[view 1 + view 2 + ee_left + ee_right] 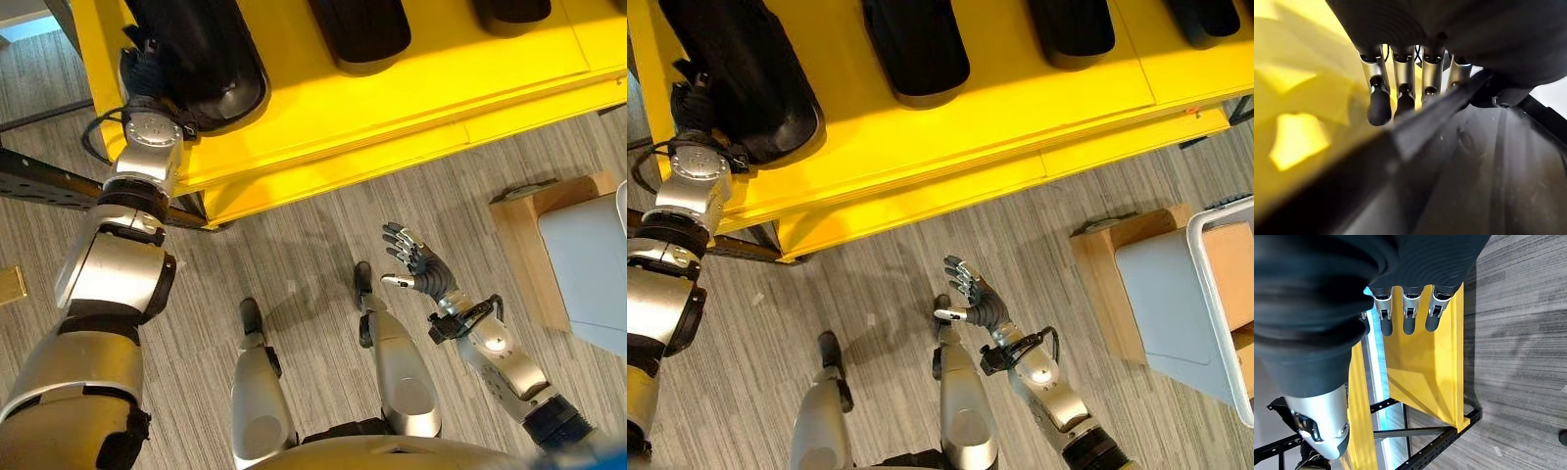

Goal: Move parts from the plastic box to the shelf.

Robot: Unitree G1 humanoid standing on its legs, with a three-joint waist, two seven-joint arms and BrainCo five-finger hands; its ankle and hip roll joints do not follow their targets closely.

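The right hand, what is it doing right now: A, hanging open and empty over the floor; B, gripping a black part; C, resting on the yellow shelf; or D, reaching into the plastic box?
A: the right hand hangs over the floor with its fingers spread and nothing in them, apart from the yellow shelf and the plastic box.

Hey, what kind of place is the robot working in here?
Probably a factory or warehouse parts area. A yellow shelf on a black perforated metal frame holds a row of large black moulded parts, the left hand is on one, and a pale plastic box sits on grey plank flooring.
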